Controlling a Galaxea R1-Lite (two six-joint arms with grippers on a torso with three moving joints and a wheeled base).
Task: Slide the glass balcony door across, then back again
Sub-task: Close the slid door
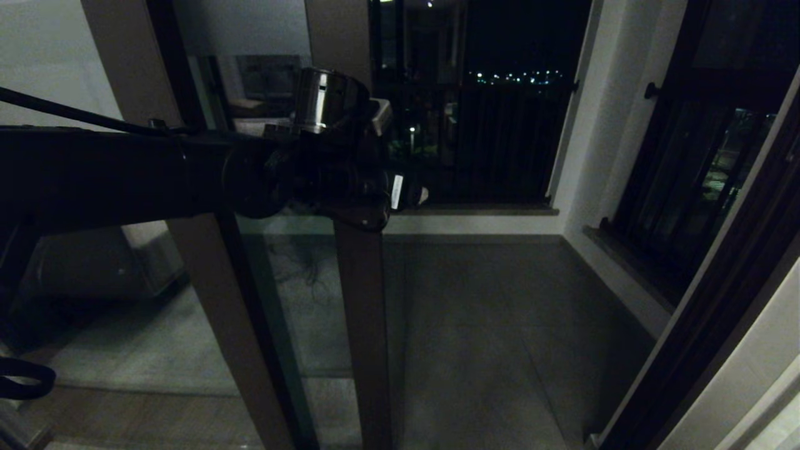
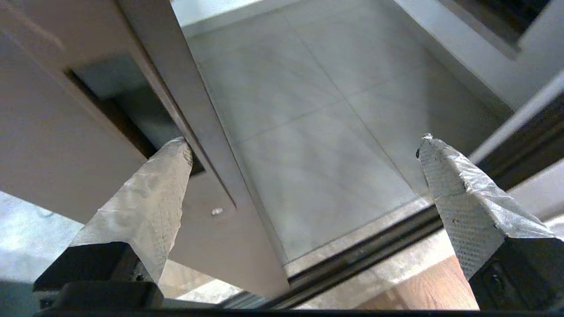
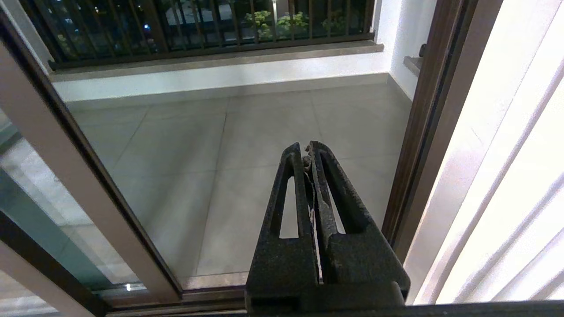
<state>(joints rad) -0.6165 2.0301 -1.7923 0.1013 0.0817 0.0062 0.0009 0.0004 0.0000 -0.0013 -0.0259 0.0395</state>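
Note:
The glass balcony door stands partly slid aside; its brown stile (image 1: 364, 300) runs down the middle of the head view, with the opening to its right. My left arm reaches across from the left, and the left gripper (image 1: 409, 192) is at the stile at handle height. In the left wrist view the left gripper (image 2: 305, 143) is open wide. One taped finger (image 2: 150, 207) has its tip in the recessed handle slot (image 2: 128, 110); the other finger (image 2: 458, 198) hangs free over the opening. The right gripper (image 3: 307, 147) is shut on nothing, facing the opening, and does not show in the head view.
The tiled balcony floor (image 1: 487, 325) lies beyond the floor track (image 2: 374, 251). A dark railing (image 1: 500, 144) closes the far side and a barred side window (image 1: 687, 175) the right. The brown door jamb (image 3: 423, 132) stands at the right, the fixed panel's frame (image 1: 212, 300) at the left.

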